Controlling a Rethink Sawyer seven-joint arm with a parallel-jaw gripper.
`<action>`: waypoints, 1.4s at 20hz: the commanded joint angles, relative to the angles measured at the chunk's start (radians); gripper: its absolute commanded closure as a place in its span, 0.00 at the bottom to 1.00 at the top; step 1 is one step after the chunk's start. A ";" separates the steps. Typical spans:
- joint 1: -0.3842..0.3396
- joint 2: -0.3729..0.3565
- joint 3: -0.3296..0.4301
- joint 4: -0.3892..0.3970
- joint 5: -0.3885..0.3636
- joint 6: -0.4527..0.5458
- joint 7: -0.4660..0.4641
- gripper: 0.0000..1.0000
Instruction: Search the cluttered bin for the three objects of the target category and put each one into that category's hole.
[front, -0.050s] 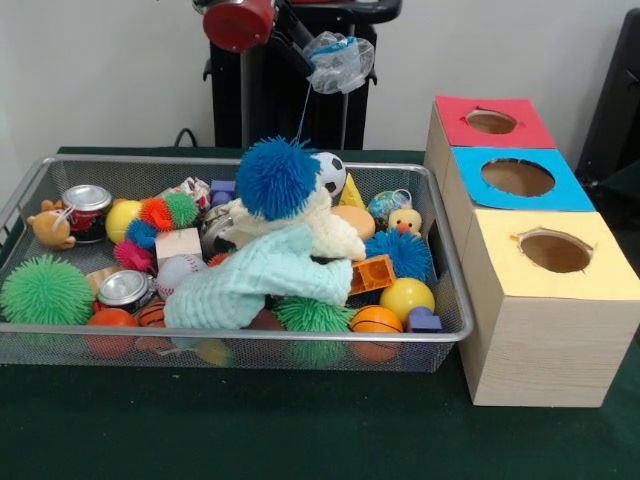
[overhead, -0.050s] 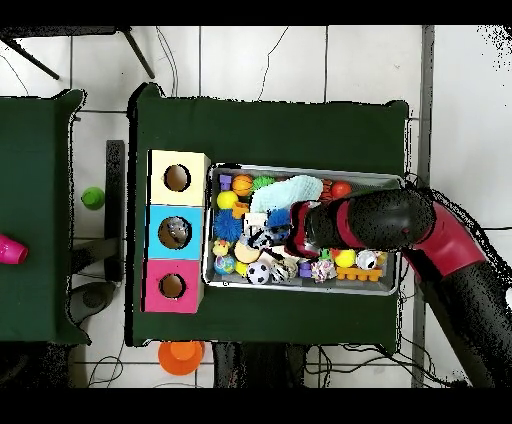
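My workplace is a robotics laboratory: below my arm (overhead, -0.050s: 400, 225) a green-clothed table (front, -0.050s: 300, 430) carries a wire-mesh bin (front, -0.050s: 440, 335) of assorted toys and, beside it, a wooden sorting box (front, -0.050s: 540, 340) with red, blue and yellow holed lids. A pale tiled floor (overhead, -0.050s: 300, 60), loose cables (overhead, -0.050s: 20, 75) and further green tables (overhead, -0.050s: 35, 200) surround the setup.

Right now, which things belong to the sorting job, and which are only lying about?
For the job:
wire bin with its toys, such as the blue spiky ball; red box, blue box and yellow box, each with a hole on top.

Lying about:
green object, pink cup, orange object; none is on the bin's table.
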 joint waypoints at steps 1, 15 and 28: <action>-0.023 0.007 0.017 -0.018 0.014 0.081 0.011 1.00; 0.033 -0.008 0.026 -0.152 0.104 0.283 0.074 1.00; -0.029 0.047 0.044 -0.137 0.127 0.324 -0.004 1.00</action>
